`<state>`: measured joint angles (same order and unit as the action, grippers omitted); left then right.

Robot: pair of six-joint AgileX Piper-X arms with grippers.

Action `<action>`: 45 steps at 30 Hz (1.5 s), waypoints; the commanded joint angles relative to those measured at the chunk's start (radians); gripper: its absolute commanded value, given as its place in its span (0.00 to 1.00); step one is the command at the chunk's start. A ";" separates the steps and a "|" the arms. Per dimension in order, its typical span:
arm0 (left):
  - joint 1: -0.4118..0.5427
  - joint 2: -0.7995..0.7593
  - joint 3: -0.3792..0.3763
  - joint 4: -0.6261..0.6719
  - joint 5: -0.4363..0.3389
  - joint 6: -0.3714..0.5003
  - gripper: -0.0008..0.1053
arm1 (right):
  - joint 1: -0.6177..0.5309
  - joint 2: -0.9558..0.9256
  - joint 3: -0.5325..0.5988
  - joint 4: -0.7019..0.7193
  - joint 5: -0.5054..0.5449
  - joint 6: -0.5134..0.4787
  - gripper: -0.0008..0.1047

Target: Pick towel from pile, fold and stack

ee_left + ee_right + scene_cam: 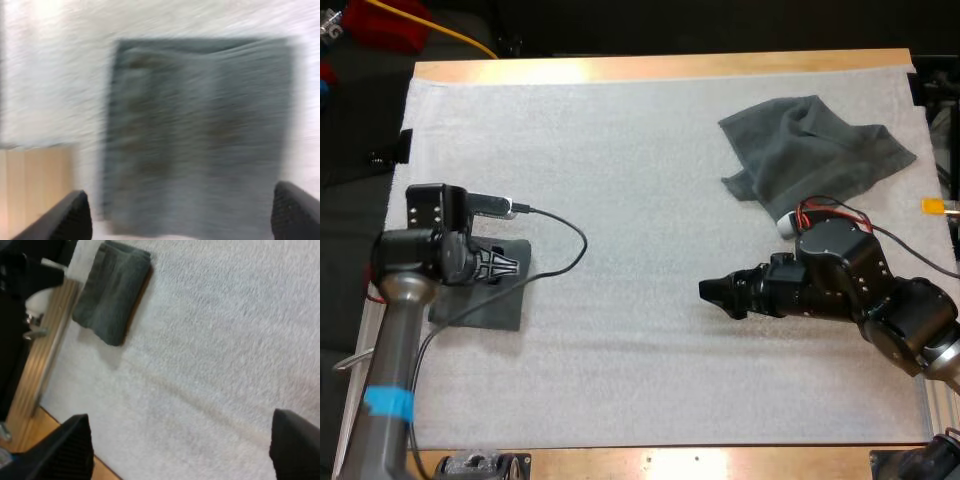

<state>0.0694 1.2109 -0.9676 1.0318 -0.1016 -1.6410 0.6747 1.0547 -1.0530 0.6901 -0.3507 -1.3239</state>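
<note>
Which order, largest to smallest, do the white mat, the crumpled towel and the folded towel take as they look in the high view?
1. white mat, by far the largest.
2. crumpled towel, spread loosely.
3. folded towel, partly covered from above, yet clearly the smallest.

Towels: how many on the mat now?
2. A crumpled towel at the mat's far right; a folded towel at its left, under the left gripper. It may be a stack.
</note>
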 commanded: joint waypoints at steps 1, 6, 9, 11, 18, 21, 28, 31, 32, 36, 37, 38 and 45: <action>0.001 -0.027 -0.007 0.006 0.087 -0.026 0.67 | 0.000 -0.009 -0.004 -0.006 0.001 -0.030 0.68; -0.005 -0.106 -0.007 0.006 0.253 -0.065 0.67 | -0.032 -0.009 -0.004 0.019 0.062 -0.055 0.68; -0.005 -0.147 -0.007 0.006 0.306 -0.065 0.67 | -0.083 -0.009 -0.004 0.059 0.068 -0.109 0.68; -0.005 -0.169 -0.007 0.011 0.316 -0.066 0.67 | -0.122 -0.009 -0.004 0.090 0.082 -0.139 0.68; -0.005 -0.224 -0.007 0.057 0.321 -0.067 0.67 | -0.270 -0.009 -0.004 0.199 0.128 -0.265 0.68; -0.005 -0.238 -0.007 0.071 0.321 -0.067 0.67 | -0.308 -0.009 -0.004 0.241 0.187 -0.322 0.68; -0.005 -0.264 -0.007 0.098 0.321 -0.067 0.67 | -0.324 -0.009 -0.004 0.357 0.468 -0.431 0.68; -0.005 -0.277 -0.007 0.111 0.321 -0.067 0.67 | -0.324 -0.009 -0.004 0.385 0.555 -0.468 0.68; -0.005 -0.281 -0.007 0.114 0.321 -0.067 0.67 | -0.324 -0.009 -0.004 0.386 0.558 -0.470 0.68; -0.005 -0.319 -0.007 0.123 0.324 -0.067 0.67 | -0.324 -0.009 -0.004 0.377 0.556 -0.470 0.68; -0.013 -0.331 -0.007 0.127 0.323 -0.067 0.67 | -0.324 -0.009 -0.004 0.370 0.556 -0.468 0.68; -0.024 -0.337 -0.007 0.129 0.323 -0.067 0.67 | -0.325 -0.009 -0.004 0.364 0.555 -0.468 0.68; -0.112 -0.367 -0.007 0.138 0.321 -0.061 0.67 | -0.427 -0.009 -0.004 0.363 0.486 -0.460 0.68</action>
<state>-0.0375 0.8523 -0.9676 1.1671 0.2153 -1.6989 0.2514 1.0537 -1.0530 1.0471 0.1405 -1.7843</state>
